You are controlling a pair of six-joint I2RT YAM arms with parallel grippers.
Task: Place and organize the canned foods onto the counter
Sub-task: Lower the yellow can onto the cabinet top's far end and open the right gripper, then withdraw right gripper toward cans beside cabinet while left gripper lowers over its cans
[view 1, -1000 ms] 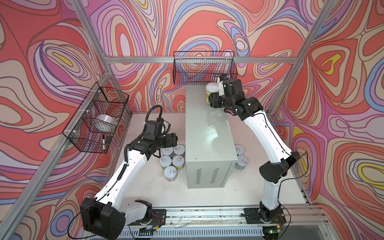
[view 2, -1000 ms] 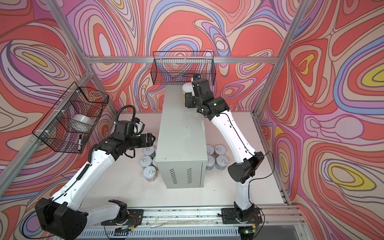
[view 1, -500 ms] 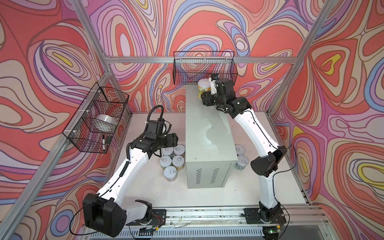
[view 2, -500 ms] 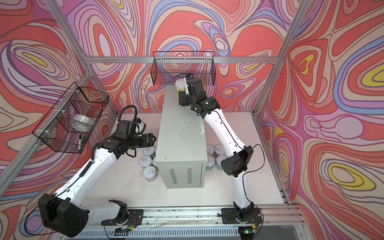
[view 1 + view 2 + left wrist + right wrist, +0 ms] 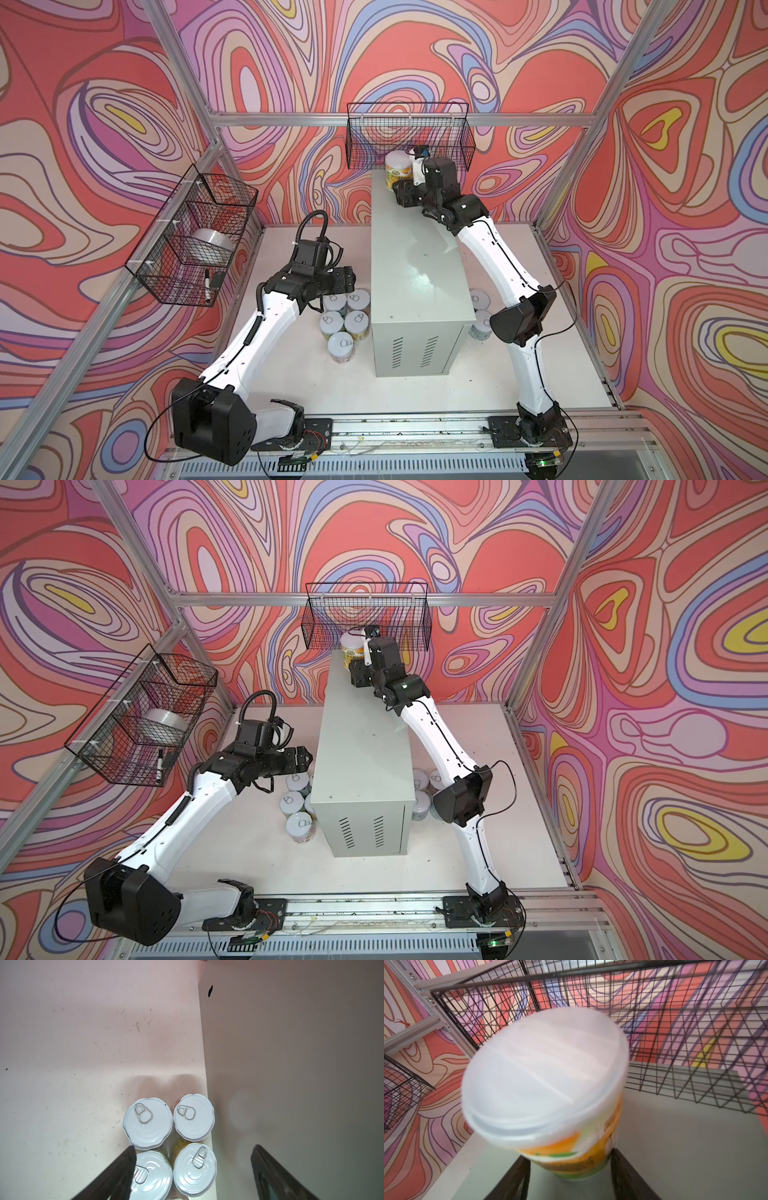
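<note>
A black wire basket [image 5: 166,266] on the left wall holds a silver roll [image 5: 212,249]. The left claw [image 5: 193,1150] hangs released with nothing between its fingers, above a cluster of 5 cans [image 5: 356,323]. These stand upright on the white table [image 5: 291,374], touching one another, hard against the left side of the tall grey table [image 5: 415,299]. At that grey table's far end, the right claw [image 5: 570,1155] is clenched on the lower body of an orange-and-green can [image 5: 398,168] with a cloudy white lid. The can is blurred and looks tilted; whether its base rests on the grey top I cannot tell. Just behind it hangs a second wire basket [image 5: 449,137]. More cans [image 5: 420,808] stand on the white table by the grey table's right side, partly hidden by the right arm.
</note>
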